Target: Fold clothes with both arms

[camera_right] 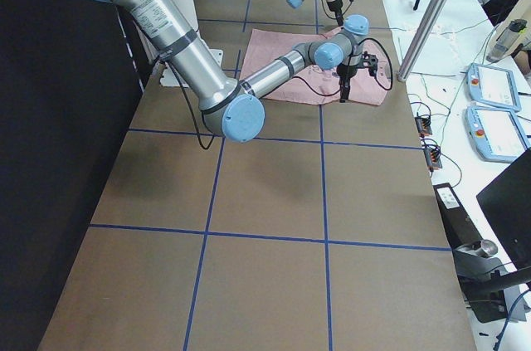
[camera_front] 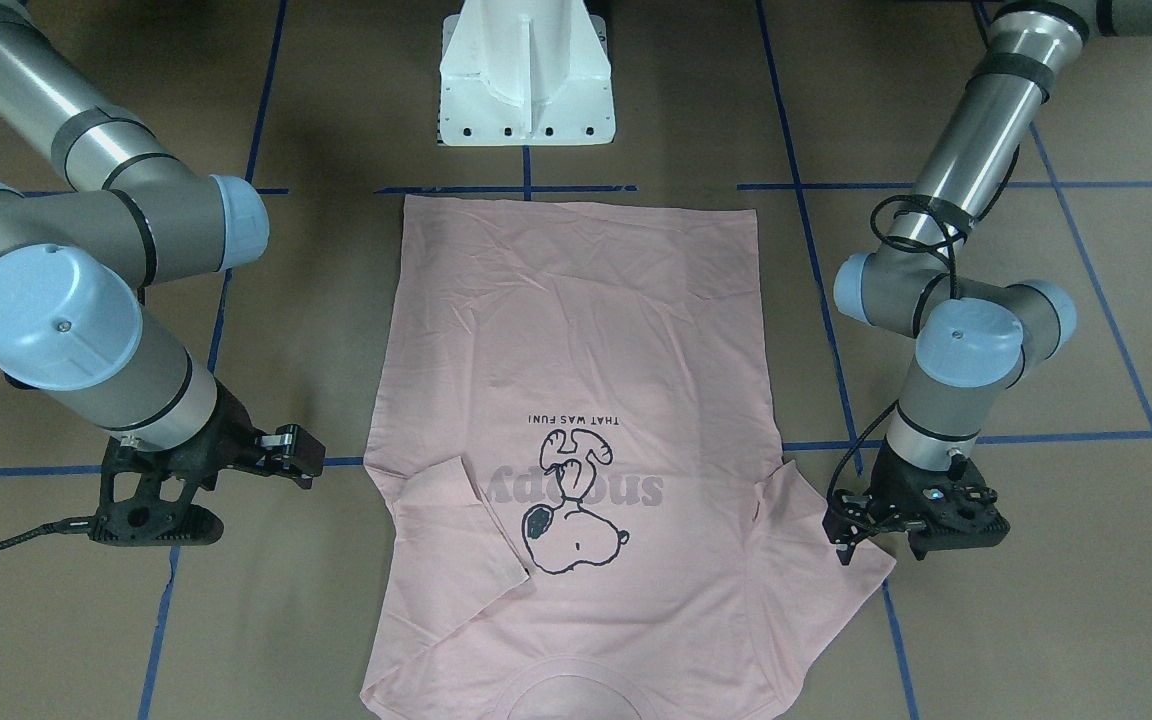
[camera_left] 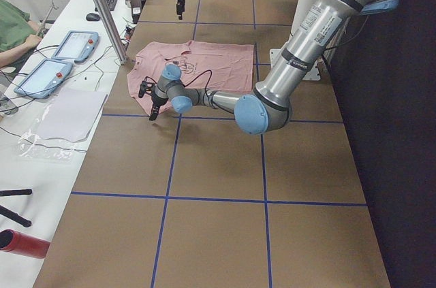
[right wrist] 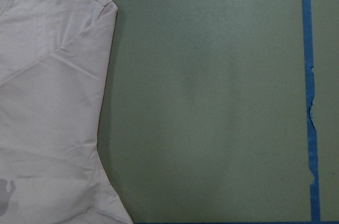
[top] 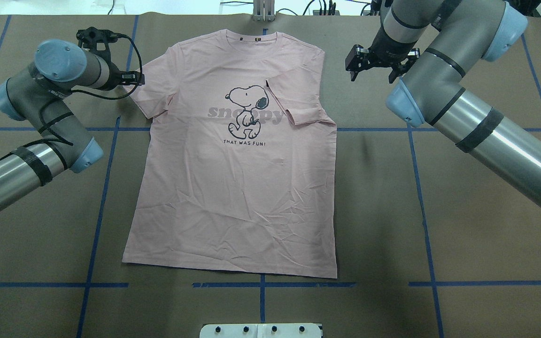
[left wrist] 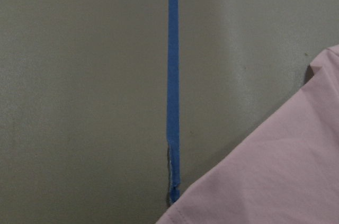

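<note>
A pale pink T-shirt point(top: 237, 188) lies flat and face up on the brown table, dog drawing point(top: 247, 110) showing, collar at the far edge. It also shows in the front view point(camera_front: 576, 330). One sleeve point(top: 298, 103) is folded in over the chest. The other sleeve point(top: 153, 96) lies spread out. My left gripper point(top: 135, 78) hovers at that spread sleeve's outer edge point(camera_front: 796, 530), looks open and holds nothing. My right gripper point(top: 371, 70) is open and empty, off the cloth beside the folded shoulder. The left wrist view shows a sleeve corner point(left wrist: 286, 171). The right wrist view shows the shirt's edge point(right wrist: 47, 102).
Blue tape lines point(top: 261, 284) grid the table. The white pedestal base point(camera_front: 526, 80) stands near the shirt's hem. Tablets point(camera_left: 41, 73) and a seated person point(camera_left: 13, 29) are at the side bench beyond the table's far edge.
</note>
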`<state>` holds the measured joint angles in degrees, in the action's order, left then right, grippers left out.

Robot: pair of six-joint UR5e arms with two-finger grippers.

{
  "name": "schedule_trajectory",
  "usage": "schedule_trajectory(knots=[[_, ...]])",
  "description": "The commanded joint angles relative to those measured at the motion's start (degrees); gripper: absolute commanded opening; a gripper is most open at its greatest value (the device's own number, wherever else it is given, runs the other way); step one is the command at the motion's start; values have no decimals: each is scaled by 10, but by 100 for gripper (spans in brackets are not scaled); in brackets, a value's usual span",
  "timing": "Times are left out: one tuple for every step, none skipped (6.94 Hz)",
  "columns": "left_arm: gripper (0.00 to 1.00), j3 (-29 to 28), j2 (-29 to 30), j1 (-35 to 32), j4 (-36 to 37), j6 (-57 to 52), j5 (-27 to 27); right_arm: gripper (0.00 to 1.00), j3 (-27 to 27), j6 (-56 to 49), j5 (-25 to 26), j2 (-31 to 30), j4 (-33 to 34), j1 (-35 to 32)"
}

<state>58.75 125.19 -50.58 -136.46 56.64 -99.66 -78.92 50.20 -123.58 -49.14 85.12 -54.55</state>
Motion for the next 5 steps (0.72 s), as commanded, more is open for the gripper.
schedule_trajectory(knots=[[19,-4,4,0,-1,-4,-1,100,0,2,1,2,0,3],[0,-3,6,0,-1,-17,-2,100,0,3,1,3,0,2],[0,0,6,0,-1,-20,-3,100,1,3,1,3,0,2],[0,2,14,0,4,-19,-4,100,1,3,1,3,0,2],[0,16,22,-1,21,-15,-31,100,1,3,1,2,0,2]])
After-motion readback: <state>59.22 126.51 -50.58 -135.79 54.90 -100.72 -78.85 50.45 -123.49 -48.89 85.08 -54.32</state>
